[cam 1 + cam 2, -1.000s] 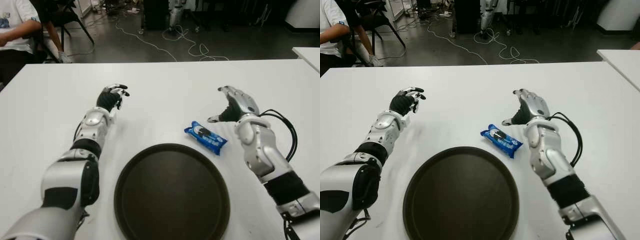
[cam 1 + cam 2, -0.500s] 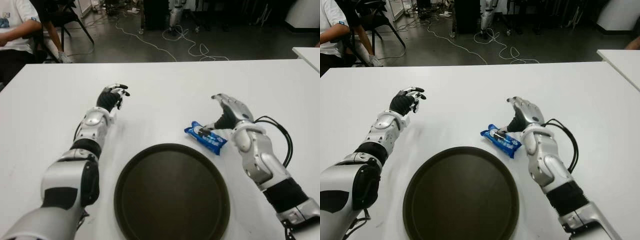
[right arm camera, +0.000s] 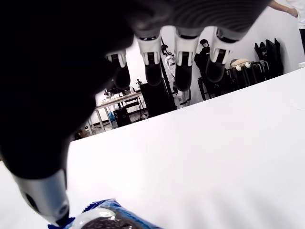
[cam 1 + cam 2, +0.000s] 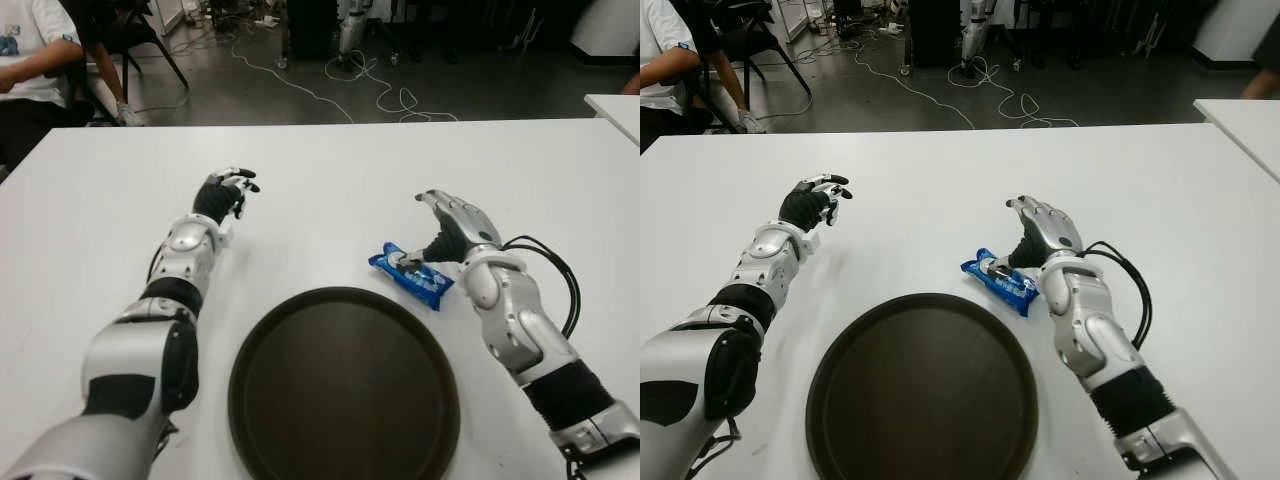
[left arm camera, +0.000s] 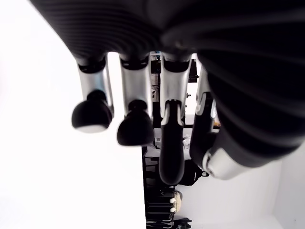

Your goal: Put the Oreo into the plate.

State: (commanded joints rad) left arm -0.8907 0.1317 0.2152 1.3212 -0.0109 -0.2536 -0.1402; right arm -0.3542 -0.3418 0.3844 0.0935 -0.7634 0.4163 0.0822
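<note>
Oreo (image 4: 411,276) lies flat on the white surface (image 4: 330,190), just beyond the plate's (image 4: 344,385) far right rim and outside it. Right hand (image 4: 452,228) is over the pack's right end, thumb tip at the wrapper, other fingers (image 3: 183,71) spread above; it grips nothing. Left hand (image 4: 224,192) shows beyond the plate's far left rim, fingers loosely relaxed, holding nothing

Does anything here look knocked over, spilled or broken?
Nothing stands out. The Oreo pack lies flat and whole on the table, just beyond the empty plate. The right hand is over it, thumb on the wrapper, fingers open. The left hand shows farther left, holding nothing.
</note>
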